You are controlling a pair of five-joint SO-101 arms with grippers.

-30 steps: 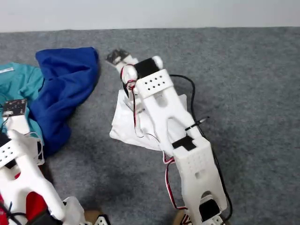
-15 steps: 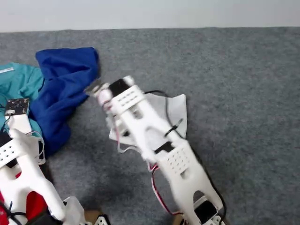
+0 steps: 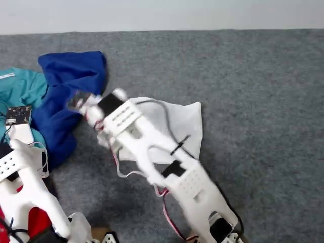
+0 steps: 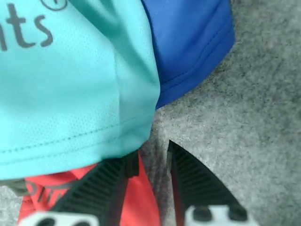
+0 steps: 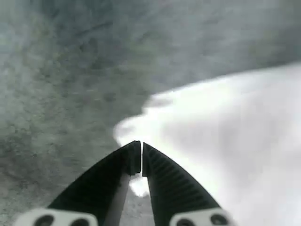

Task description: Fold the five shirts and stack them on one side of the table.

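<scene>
A white shirt (image 3: 177, 126) lies spread on the grey carpet mid-table, partly under my right arm. My right gripper (image 3: 81, 104) hovers by the white shirt's left edge. In the right wrist view that gripper (image 5: 137, 143) is shut, its tips over the white shirt's (image 5: 225, 141) rim with nothing clearly pinched. A teal shirt (image 3: 20, 88) lies at the far left beside the blue one. My left gripper (image 4: 153, 153) is open a little, over the hems of the teal shirt (image 4: 70, 94) and a red shirt (image 4: 141, 202), close to the blue shirt (image 4: 188, 42).
The left arm (image 3: 20, 172) stands at the near left corner over the red shirt (image 3: 35, 220). The right arm's base (image 3: 217, 228) is at the near edge. Bare grey carpet (image 3: 263, 101) stretches over the right half, with a pale wall behind.
My right arm has swung left, from over the white shirt to its left edge, uncovering more of the white shirt. The left arm has stayed put.
</scene>
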